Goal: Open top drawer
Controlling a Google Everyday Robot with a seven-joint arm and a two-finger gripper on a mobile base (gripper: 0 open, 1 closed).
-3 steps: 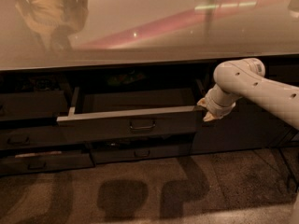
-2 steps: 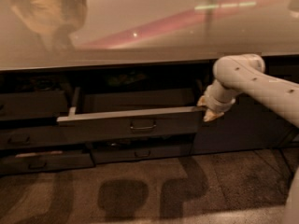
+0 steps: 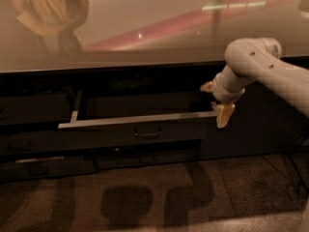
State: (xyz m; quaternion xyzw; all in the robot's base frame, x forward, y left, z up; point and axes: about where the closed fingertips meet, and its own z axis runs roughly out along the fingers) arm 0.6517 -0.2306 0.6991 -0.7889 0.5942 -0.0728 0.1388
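Flooring (image 3: 241, 187) of speckled brown lies nearest. The wide dark grey top drawer (image 3: 111, 137) stands pulled well out, so opening looks nearly done. The yellow-tipped claw (image 3: 216, 100) gapes at its right front corner, below the glossy beige counter (image 3: 145, 28).

No readable text or numbers

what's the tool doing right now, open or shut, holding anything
tool: open, at the right end of the pulled-out top drawer, one fingertip behind the front panel and one ahead of it; not visibly clamped on anything.
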